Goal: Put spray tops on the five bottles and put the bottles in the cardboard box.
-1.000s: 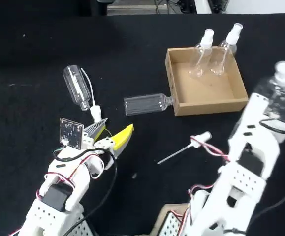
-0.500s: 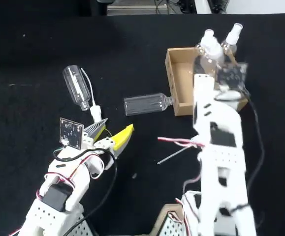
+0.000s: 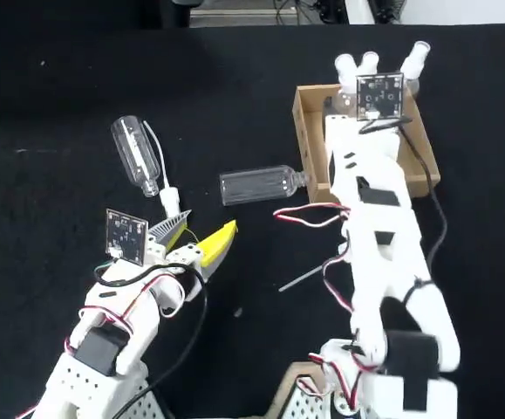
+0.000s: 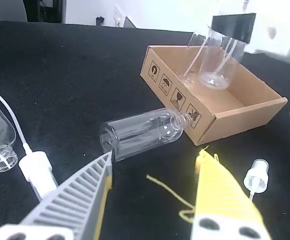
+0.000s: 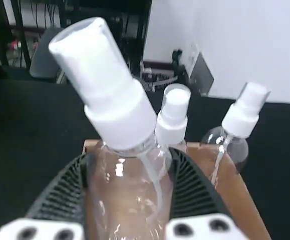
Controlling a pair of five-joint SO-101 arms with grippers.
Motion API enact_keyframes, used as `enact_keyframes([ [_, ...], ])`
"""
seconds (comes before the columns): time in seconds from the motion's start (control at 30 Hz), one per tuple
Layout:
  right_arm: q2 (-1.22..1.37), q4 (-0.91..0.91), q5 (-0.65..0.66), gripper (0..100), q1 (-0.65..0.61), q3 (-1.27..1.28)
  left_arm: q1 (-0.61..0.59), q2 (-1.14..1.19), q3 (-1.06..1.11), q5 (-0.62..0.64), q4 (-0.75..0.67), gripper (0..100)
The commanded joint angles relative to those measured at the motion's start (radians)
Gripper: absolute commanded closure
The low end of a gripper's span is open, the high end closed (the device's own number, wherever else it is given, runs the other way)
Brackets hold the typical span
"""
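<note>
Clear, glossy plastic forms the held bottle (image 5: 129, 200) and the lying bottle (image 4: 139, 132); I see highlights on both walls. The spray top (image 5: 104, 85) is smooth white plastic with a faint sheen. The cardboard box (image 4: 225, 120) is matt brown paperboard. The table cover (image 3: 60, 87) reads as matt black cloth, perhaps felt. The left gripper (image 4: 155, 156) has ribbed plastic fingers (image 4: 79, 195), one grey, one yellow; the right gripper (image 5: 129, 160) is ribbed matt black plastic.

White arms (image 3: 383, 236), red-white cables (image 3: 307, 216), grey-and-yellow ribbed left hand (image 4: 155, 156)
</note>
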Motion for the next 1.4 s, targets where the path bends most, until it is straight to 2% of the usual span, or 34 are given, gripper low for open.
enact_keyframes([
  [0.0,0.041,-0.173,0.003,98.7,-0.015,0.005,0.005,-0.011,0.021,-0.005,-0.017,76],
  [0.13,0.143,-0.206,0.002,98.7,-0.014,-0.036,0.005,-0.011,0.021,-0.005,-0.017,76],
  [0.27,0.226,-0.206,-0.118,98.7,-0.009,-0.097,0.005,-0.011,0.021,-0.005,-0.017,76],
  [0.37,0.274,-0.206,-0.16,98.7,-0.012,-0.136,0.005,-0.011,0.021,-0.005,-0.017,76],
  [1.13,0.444,-0.279,-0.155,98.7,-0.023,-0.205,0.005,-0.011,0.021,-0.005,-0.017,76],
  [1.37,0.455,-0.282,-0.094,98.7,-0.052,-0.2,0.005,-0.011,0.021,-0.005,-0.017,76],
])
